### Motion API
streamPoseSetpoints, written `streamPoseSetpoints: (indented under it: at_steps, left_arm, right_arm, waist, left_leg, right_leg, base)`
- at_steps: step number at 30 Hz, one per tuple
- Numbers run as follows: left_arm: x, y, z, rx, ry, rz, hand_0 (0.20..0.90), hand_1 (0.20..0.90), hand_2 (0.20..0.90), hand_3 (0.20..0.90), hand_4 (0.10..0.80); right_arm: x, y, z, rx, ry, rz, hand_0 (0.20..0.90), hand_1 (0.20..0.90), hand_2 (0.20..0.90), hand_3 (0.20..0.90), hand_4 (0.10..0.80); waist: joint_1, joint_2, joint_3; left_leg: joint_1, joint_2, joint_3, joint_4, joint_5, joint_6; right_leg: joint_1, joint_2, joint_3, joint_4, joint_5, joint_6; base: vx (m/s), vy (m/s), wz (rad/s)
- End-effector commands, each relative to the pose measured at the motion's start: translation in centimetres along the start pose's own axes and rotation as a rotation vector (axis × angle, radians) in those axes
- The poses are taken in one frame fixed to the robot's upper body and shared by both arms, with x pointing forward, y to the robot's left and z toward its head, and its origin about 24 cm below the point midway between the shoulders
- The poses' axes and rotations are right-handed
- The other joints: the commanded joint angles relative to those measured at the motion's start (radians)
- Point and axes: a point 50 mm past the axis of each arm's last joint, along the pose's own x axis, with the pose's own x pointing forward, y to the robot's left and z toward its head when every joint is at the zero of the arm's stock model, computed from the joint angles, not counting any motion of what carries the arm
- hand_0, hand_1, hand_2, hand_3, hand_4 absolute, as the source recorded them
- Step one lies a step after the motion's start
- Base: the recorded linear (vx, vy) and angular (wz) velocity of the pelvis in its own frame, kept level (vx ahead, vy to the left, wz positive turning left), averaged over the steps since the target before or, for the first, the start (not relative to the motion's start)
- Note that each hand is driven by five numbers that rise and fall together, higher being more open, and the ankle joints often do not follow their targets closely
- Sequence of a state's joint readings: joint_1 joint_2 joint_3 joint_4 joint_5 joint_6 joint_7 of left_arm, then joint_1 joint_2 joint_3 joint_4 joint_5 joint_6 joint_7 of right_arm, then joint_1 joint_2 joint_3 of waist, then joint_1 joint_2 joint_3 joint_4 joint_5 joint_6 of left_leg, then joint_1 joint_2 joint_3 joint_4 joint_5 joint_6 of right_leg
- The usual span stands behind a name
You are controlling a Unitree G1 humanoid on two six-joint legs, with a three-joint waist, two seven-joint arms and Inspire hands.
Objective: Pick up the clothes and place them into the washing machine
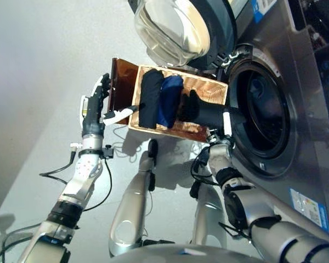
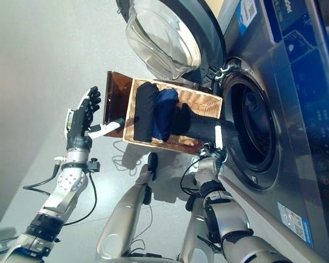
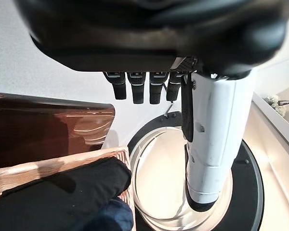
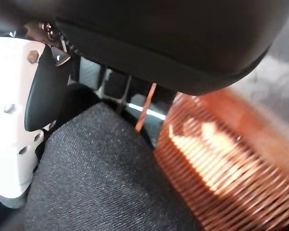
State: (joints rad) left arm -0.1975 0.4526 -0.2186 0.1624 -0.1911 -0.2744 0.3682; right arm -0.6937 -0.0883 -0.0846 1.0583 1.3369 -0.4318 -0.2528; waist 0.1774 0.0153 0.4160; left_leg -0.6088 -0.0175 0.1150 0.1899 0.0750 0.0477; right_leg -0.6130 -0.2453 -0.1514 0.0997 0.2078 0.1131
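Note:
The wicker basket (image 1: 205,87) rests on the dark brown box (image 1: 122,85) beside the washing machine. A black cloth (image 1: 151,98) and a blue cloth (image 1: 170,101) lie in it side by side. My right hand (image 1: 193,109) is above the basket's machine-side rim and is curled on a dark grey cloth (image 4: 101,178), which lies under its palm beside the white thumb (image 4: 9,120). My left hand (image 1: 94,104) is open at the basket's other side, its fingers straight. Its white thumb (image 3: 216,125) points at the basket's rim (image 3: 48,166).
The washing machine's round door (image 1: 175,27) stands open above the basket. The dark drum opening (image 1: 260,115) is just right of the basket. Grey floor (image 1: 38,82) lies to the left.

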Motion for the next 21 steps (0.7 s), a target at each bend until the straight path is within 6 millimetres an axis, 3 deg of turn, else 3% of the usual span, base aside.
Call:
streamPoseSetpoints:
  at_steps: [1, 6, 21]
  left_arm:
    - [-1.2, 0.2, 1.5, -0.077, -0.123, 0.012, 0.9, 0.9, 0.9, 0.9, 0.8]
    - [-1.8, -0.3, 1.1, -0.103, -0.099, -0.013, 0.9, 0.9, 0.9, 0.9, 0.8]
    - [-3.1, -0.3, 0.2, -0.111, -0.051, -0.04, 0.9, 0.9, 0.9, 0.9, 0.8]
  right_arm:
    - [-0.4, 0.4, 1.6, 0.117, -0.104, 0.113, 0.2, 0.2, 0.2, 0.2, 0.3]
    - [-0.9, 0.7, 1.4, 0.22, -0.126, 0.139, 0.2, 0.2, 0.2, 0.2, 0.3]
    - [-0.5, 1.0, 3.0, 0.225, -0.199, 0.104, 0.2, 0.2, 0.2, 0.2, 0.3]
  waist:
    - [-0.013, 0.07, -0.113]
    - [-0.015, 0.108, -0.123]
    - [-0.029, 0.18, -0.146]
  left_leg:
    - [-0.091, 0.008, -0.041, 0.063, -0.078, -0.076]
    - [-0.075, 0.009, -0.031, 0.055, -0.073, -0.078]
    - [-0.048, 0.015, -0.012, 0.032, -0.065, -0.085]
  right_leg:
    - [0.075, -0.043, -0.001, 0.0, -0.115, -0.002]
    - [0.074, -0.041, 0.014, 0.009, -0.122, -0.004]
    - [0.05, -0.03, 0.052, 0.042, -0.145, -0.013]
  base:
    - [0.0, 0.0, 0.0]
    - [0.011, 0.02, -0.04]
    - [0.023, 0.011, -0.07]
